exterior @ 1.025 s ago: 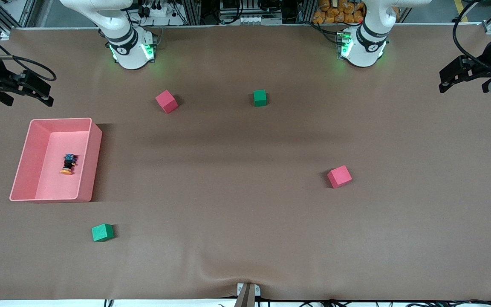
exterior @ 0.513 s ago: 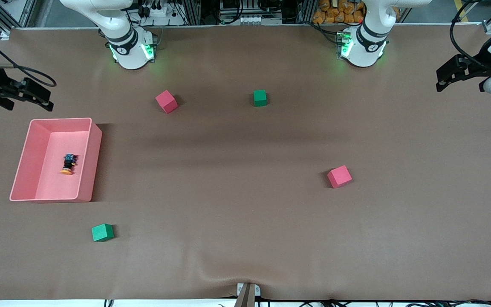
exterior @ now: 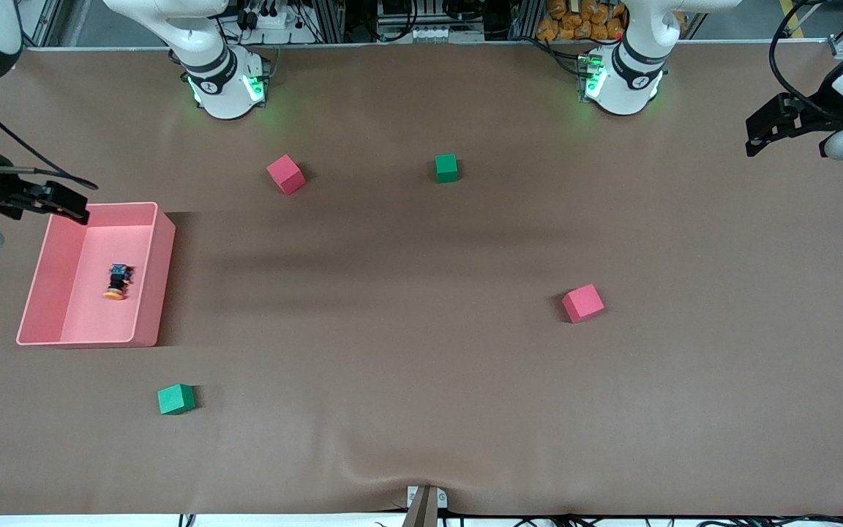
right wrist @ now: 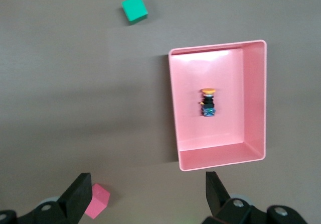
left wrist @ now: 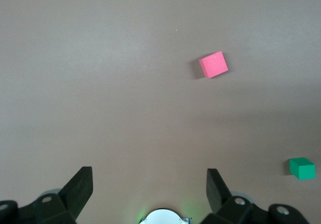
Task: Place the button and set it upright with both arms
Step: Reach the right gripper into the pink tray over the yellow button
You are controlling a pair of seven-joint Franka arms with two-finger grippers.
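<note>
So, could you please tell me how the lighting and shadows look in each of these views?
Front view: even overhead light, a soft dark band on the table below the cubes nearest the bases, and a shadow beside the pink bin. Right wrist view: bright glare on the bin's inner wall. Left wrist view: flat light, short shadow beside the red cube.

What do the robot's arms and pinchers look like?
Both arms are big, white and rounded, with black bands at the joints. The left arm's base and the right arm's base glow green. Each arm ends in a black two-finger gripper: the left gripper and the right gripper. Thin black cables loop along the wrists.
</note>
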